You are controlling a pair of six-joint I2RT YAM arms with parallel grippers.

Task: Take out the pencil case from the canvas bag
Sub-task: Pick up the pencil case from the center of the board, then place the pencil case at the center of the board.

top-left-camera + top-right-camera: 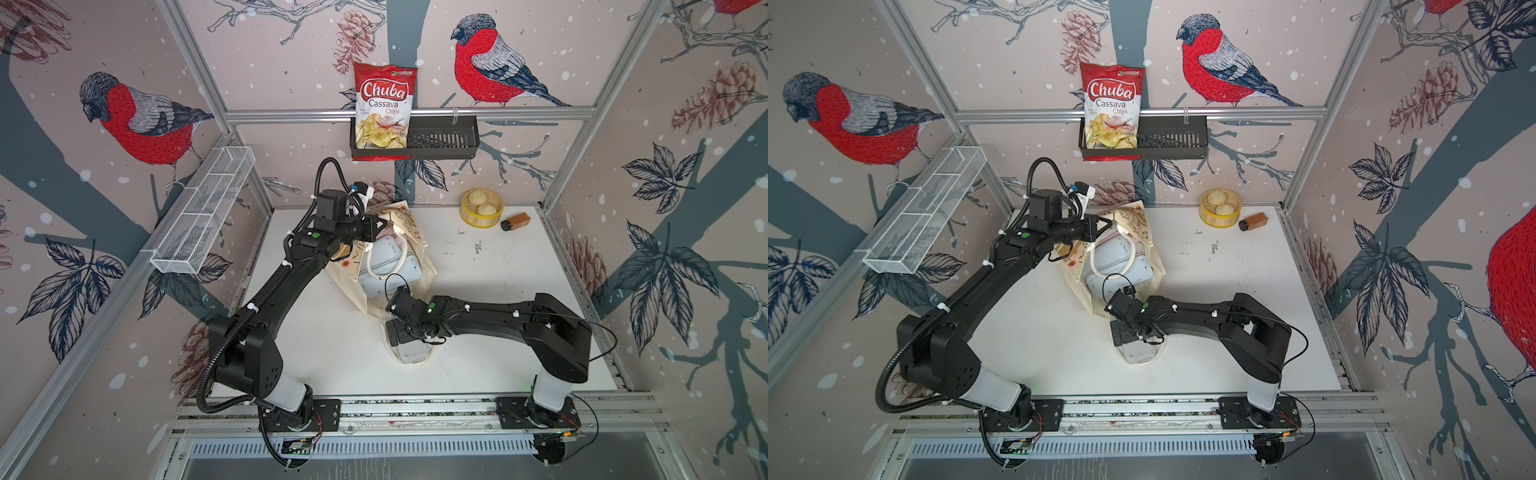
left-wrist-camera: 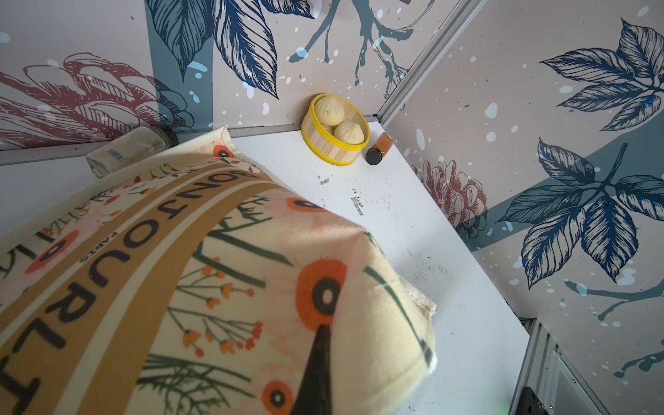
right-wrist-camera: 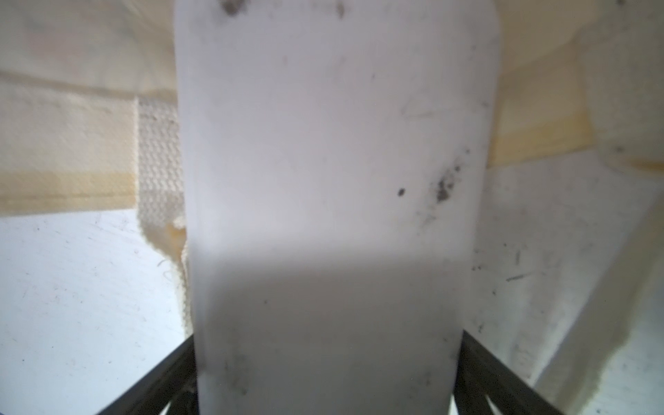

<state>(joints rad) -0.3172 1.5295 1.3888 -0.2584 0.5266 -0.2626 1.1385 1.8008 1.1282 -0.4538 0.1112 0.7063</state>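
Note:
The canvas bag [image 1: 426,266] lies in the middle of the white table, its floral side and tan lettered band filling the left wrist view [image 2: 172,251]. My left gripper [image 1: 374,229] is shut on the bag's far end and holds that cloth raised; one dark finger [image 2: 318,366] shows under the fabric. A white pencil case [image 1: 413,354] sticks out of the bag's near end, with a loop handle [image 1: 432,353] around it. My right gripper [image 1: 400,337] is open around it, a black finger [image 3: 172,366] at each long edge of the case [image 3: 334,143]. More pale flat cases [image 1: 384,270] show inside the bag.
A yellow steamer basket [image 1: 465,216] with two buns and a small brown bottle [image 1: 515,221] sit at the back right. A glass jar [image 2: 125,151] lies behind the bag. On the walls hang a black basket [image 1: 444,143] holding a chips bag [image 1: 384,104] and a white wire basket [image 1: 203,212].

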